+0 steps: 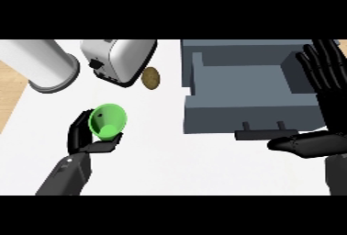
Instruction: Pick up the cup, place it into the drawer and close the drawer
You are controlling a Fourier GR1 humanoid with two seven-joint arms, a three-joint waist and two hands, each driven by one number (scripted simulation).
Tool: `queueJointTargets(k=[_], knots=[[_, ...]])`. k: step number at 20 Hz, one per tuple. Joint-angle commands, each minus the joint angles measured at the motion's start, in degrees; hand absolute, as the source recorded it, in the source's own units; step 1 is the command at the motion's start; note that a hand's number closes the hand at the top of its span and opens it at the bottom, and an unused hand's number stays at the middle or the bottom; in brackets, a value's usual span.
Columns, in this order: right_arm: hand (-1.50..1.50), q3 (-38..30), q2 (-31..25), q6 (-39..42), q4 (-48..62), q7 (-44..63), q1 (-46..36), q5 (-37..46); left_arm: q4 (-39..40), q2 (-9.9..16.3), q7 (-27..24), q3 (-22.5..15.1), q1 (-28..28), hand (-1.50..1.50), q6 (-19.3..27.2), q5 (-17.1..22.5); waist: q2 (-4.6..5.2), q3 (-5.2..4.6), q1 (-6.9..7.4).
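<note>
You see one translucent green plastic cup (108, 121), tipped so its open mouth faces up toward you, held over the white counter (176, 160) at the left of the view. The robot's black left hand (88, 137) has its fingers and thumb curled round the cup's lower part, with the cup's rim standing clear above them. To the right, well apart from the cup, sits one open grey box-shaped drawer (254, 92) with a dark handle (265, 133) on its near face. The black right hand (324, 92) stands spread and upright at the drawer's right edge, holding nothing. Behind the cup you find one silver toaster (119, 59), one white cylinder (44, 64) and one small brown egg-shaped lump.
</note>
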Motion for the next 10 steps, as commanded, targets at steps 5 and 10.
queueJointTargets(k=[5, 10], knots=[[-1.50, 2.1, 1.5, -1.2, -2.6, 0.2, 2.2, 2.4, -4.3, -1.9, -0.4, -1.7, -8.1, 1.50, -5.7, 0.6, -0.36, 0.13, 0.21], [-1.50, 0.2, -0.3, -1.1, -0.6, 2.7, -1.1, 1.2, -12.5, -4.0, 9.7, -4.1, -14.5, 1.50, -2.9, 1.1, -0.75, 0.21, 1.24]])
